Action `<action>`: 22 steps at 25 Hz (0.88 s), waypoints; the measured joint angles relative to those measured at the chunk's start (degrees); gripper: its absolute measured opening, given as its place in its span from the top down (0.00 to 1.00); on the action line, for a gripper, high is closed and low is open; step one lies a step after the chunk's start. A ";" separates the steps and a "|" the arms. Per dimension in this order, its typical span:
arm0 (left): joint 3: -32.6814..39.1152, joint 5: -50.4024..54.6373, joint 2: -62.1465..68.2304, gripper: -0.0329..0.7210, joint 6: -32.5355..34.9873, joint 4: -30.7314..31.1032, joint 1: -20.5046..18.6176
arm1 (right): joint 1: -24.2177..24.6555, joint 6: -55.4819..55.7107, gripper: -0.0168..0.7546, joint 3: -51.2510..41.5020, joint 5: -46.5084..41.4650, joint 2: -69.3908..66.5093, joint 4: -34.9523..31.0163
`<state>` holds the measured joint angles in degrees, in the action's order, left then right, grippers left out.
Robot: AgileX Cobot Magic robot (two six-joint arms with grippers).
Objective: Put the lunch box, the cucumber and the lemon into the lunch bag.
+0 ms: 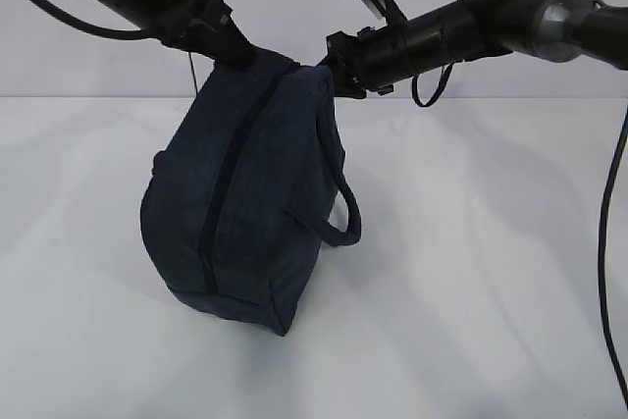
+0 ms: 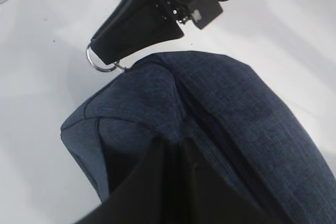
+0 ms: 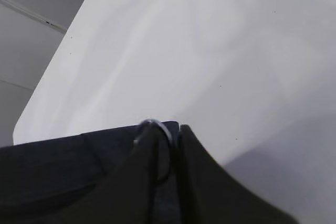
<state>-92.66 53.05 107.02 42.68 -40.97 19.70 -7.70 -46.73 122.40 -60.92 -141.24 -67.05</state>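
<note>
Dark navy fabric lunch bag, boxy, held at its top between two black grippers.

The bag stands tilted on the white table, its long zipper running down the near face and appearing shut; a side strap handle loops out on the right; the left gripper has its fingers pinched nearly together on the fabric at the bag's upper end; the right gripper has its fingers drawn close around the silver ring pull, the ring sitting in the narrow gap between them, though whether they press it I cannot tell; both arms meet at the bag's top in the exterior view.
</note>
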 joint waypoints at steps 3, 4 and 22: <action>0.00 0.57 -0.28 0.93 0.00 0.00 0.00 | 0.08 0.13 0.63 0.00 0.52 0.00 -0.65; 0.00 0.71 -0.40 0.93 0.00 0.00 0.00 | 0.08 0.13 0.57 0.00 0.52 0.00 -1.05; 0.00 -0.04 1.05 0.92 -4.80 -0.43 0.00 | 5.67 7.06 0.41 11.27 -8.72 3.49 4.60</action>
<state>-92.66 53.00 108.08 37.87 -41.40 19.70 -2.02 -39.67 133.67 -69.64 -137.75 -62.46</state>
